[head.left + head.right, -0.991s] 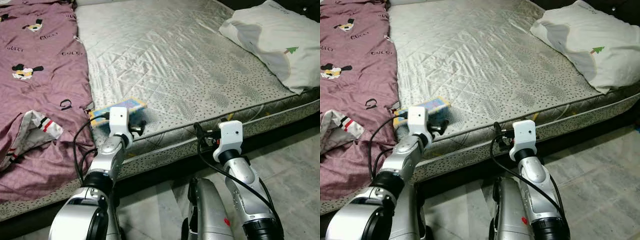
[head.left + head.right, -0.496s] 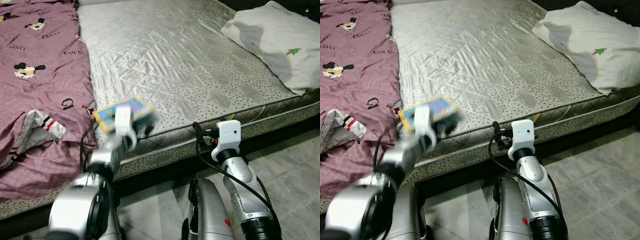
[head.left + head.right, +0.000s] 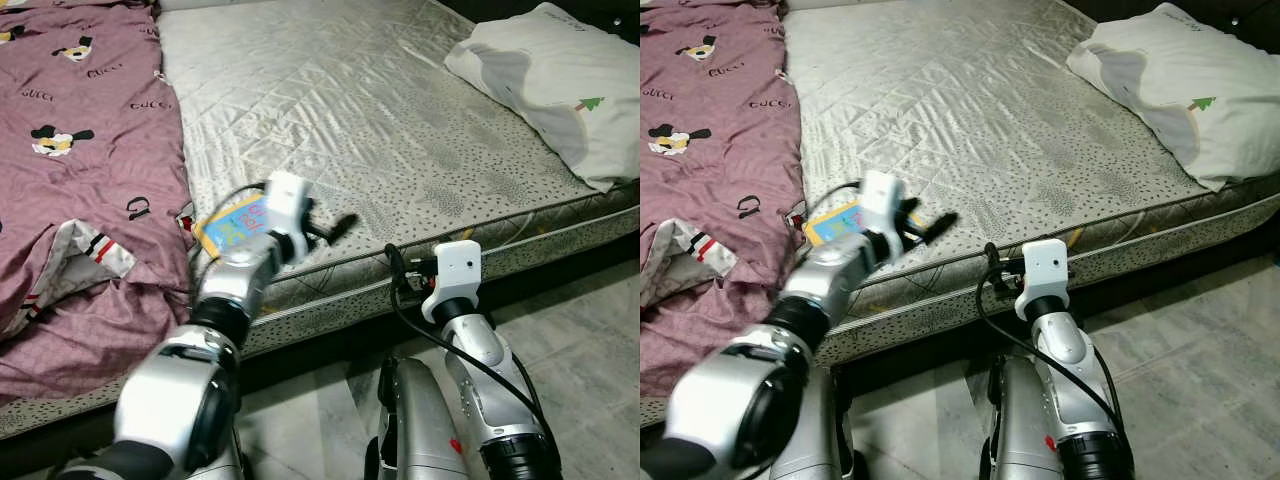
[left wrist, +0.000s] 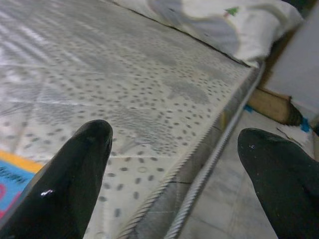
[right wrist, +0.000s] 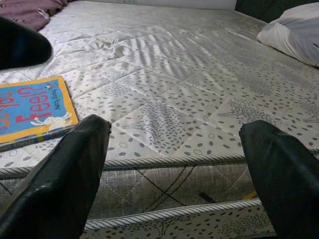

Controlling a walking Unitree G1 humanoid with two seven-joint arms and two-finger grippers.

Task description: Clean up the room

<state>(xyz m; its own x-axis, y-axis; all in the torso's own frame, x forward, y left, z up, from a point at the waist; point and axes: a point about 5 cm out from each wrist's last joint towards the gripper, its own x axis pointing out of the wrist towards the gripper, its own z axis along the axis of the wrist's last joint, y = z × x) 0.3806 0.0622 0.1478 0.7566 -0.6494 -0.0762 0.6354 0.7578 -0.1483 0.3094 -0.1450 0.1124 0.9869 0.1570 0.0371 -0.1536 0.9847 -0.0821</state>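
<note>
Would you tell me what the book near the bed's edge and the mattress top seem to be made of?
The book looks like glossy printed card or paper: flat, stiff, bright blue with a yellow border. The mattress top looks like quilted woven fabric with a satin-like sheen: stitched diamonds catch the light, and corded piping runs along its edge.

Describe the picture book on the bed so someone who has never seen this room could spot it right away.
Start at the bare grey quilted mattress, with a mauve printed duvet on one side and a white pillow on the other. Near the mattress's front edge, beside the duvet, lies a flat blue picture book with a yellow border, partly behind the left gripper. It is the brightest thing there.
</note>
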